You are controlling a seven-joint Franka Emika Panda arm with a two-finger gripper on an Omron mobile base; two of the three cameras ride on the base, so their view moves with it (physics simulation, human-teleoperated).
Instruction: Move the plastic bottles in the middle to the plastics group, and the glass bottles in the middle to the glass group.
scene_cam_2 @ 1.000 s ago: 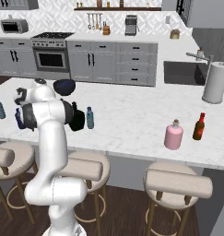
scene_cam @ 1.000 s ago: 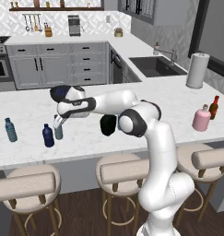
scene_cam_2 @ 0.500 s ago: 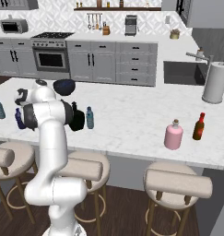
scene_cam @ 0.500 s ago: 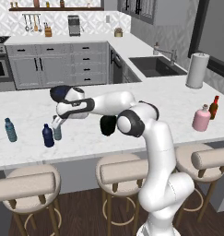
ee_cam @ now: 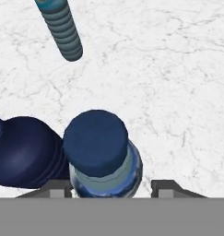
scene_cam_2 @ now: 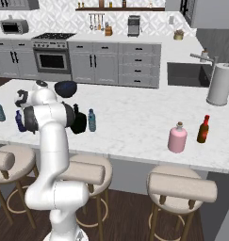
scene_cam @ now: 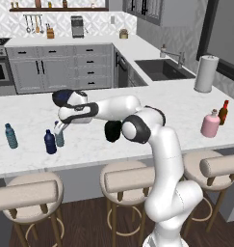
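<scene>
At the far left of the left base view stands the teal bottle [scene_cam: 11, 136] of the plastics group, and to its right the dark navy bottle [scene_cam: 50, 142]. Just beside the navy one, touching it or nearly so, one pale plastic bottle [scene_cam: 59, 139] stands upright on the desk [scene_cam: 186, 107] with the fingers [ee_cam: 165, 188] around its neck. Over the last second they have spread. In the hand view they now stand apart on either side of the blue cap [ee_cam: 96, 148], with bare marble showing between the bottle and the tip at lower right, so the grip looks let go (the tip at lower left sits too close to the bottle to say whether it has come clear). I judge that this bottle is delivered to its group and only needs the hand to lift straight off without knocking it against the navy bottle. Further right, near the frame's centre, the black flask [scene_cam: 112, 131] waits partly behind the arm. In the right base view the second pale bottle [scene_cam_2: 91, 120] stands just right of it, both in the middle and both yet to be moved. At the right edge the pink bottle [scene_cam: 210, 124] and the red-brown bottle [scene_cam: 224, 112] mark the glass group, well apart from the flask.
</scene>
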